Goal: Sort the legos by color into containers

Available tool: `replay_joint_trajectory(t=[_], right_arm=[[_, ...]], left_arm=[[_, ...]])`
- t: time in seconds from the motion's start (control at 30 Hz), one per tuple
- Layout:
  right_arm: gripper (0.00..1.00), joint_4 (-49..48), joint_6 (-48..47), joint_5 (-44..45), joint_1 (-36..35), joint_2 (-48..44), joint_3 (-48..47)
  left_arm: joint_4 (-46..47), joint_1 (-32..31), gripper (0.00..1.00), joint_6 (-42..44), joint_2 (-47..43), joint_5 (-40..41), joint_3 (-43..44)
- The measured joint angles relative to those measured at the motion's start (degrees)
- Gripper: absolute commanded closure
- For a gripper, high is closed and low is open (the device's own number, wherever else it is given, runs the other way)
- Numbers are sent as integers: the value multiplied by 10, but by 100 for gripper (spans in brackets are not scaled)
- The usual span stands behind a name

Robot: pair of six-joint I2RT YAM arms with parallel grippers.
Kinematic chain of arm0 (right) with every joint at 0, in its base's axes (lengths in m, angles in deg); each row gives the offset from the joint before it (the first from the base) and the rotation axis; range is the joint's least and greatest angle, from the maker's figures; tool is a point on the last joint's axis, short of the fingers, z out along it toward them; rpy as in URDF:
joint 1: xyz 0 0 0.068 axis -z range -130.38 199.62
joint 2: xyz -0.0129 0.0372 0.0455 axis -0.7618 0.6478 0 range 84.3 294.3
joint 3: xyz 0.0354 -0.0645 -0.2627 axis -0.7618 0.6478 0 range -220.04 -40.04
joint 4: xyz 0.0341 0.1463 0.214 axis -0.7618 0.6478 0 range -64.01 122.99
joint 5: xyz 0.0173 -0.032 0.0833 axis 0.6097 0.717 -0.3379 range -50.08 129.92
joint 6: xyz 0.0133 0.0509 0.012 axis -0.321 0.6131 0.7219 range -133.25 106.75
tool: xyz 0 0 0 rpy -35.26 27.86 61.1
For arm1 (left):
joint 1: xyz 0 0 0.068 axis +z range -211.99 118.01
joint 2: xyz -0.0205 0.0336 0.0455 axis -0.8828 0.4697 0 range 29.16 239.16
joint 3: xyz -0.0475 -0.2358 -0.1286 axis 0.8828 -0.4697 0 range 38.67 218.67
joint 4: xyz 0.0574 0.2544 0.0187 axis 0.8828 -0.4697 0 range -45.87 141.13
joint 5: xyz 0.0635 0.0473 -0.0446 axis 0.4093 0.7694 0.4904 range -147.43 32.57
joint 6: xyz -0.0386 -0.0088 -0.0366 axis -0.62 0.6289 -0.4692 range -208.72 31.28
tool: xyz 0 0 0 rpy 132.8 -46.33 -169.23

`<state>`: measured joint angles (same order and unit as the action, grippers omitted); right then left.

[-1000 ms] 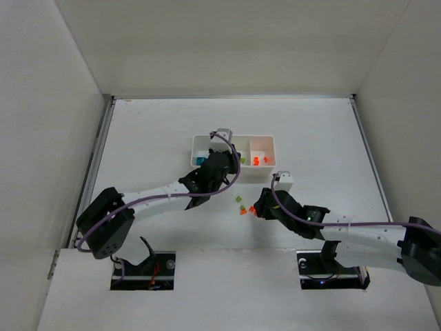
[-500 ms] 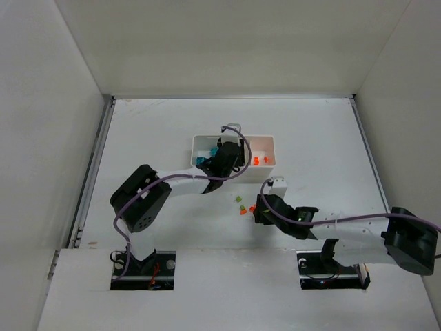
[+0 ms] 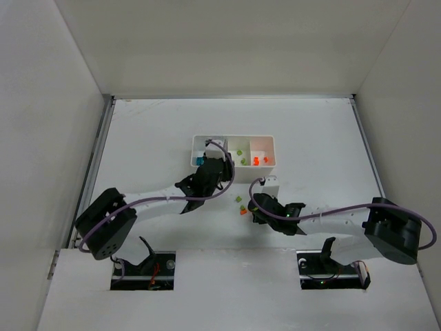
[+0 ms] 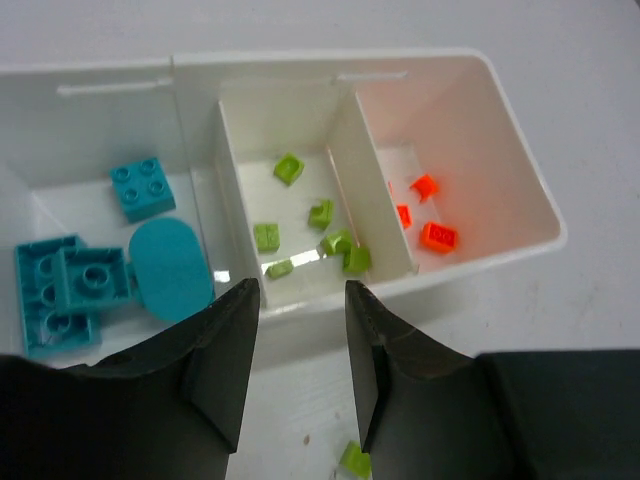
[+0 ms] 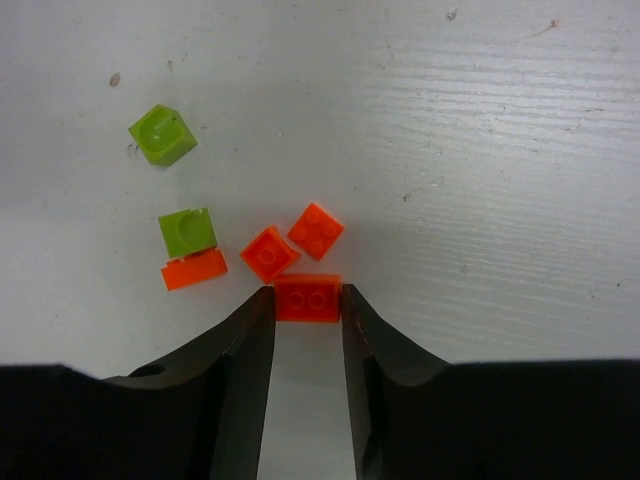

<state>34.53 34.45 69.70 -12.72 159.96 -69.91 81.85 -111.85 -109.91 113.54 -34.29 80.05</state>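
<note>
Clutter rings the right claw (image 5: 306, 298), which we see clamped on one orange brick (image 5: 307, 305). Just past its tips three more orange bricks (image 5: 268, 253) and two green bricks (image 5: 162, 134) lie loose on the table (image 5: 500, 150), the nearest almost touching the held one. Our left claw (image 4: 300, 290), jaws apart and empty, hangs before the tray (image 4: 480, 272); beyond it we count six green, three orange, at least four teal pieces (image 4: 140, 188), sorted by cell.

No legible text, labels, brands or numbers anywhere
</note>
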Motion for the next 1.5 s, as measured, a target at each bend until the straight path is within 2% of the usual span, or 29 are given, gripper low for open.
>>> replay_joint_trajectory(t=[0.1, 0.23, 0.47, 0.67, 0.83, 0.9, 1.03, 1.1, 1.27, 1.5], right_arm=[[72, 6, 0, 8, 0, 12, -11], [74, 20, 1, 16, 0, 10, -14], [75, 44, -27, 16, 11, -52, -29], [74, 34, -107, 14, 99, -70, -105], [74, -7, -173, 8, 181, -30, -175], [71, -25, -192, 1, 201, -1, -198], [52, -54, -215, -14, 227, 61, -226], [45, -60, -223, -17, 231, 80, -228], [48, -66, -227, -19, 228, 78, -225], [52, -94, -198, -18, 189, 9, -156]], left_arm=[[-8, -9, 63, -10, -47, 1, -54], [-30, -23, 64, -31, -97, 7, -110], [-54, -58, 64, -73, -114, 11, -148], [-47, -93, 64, -98, -90, 11, -150], [-36, -106, 64, -110, -77, 10, -150], [-31, -108, 64, -113, -72, 10, -150], [-26, -110, 63, -115, -48, 7, -149], [-27, -109, 63, -117, -34, 4, -146], [-26, -116, 63, -119, -11, -4, -136], [-8, -118, 64, -120, 18, -19, -115]])
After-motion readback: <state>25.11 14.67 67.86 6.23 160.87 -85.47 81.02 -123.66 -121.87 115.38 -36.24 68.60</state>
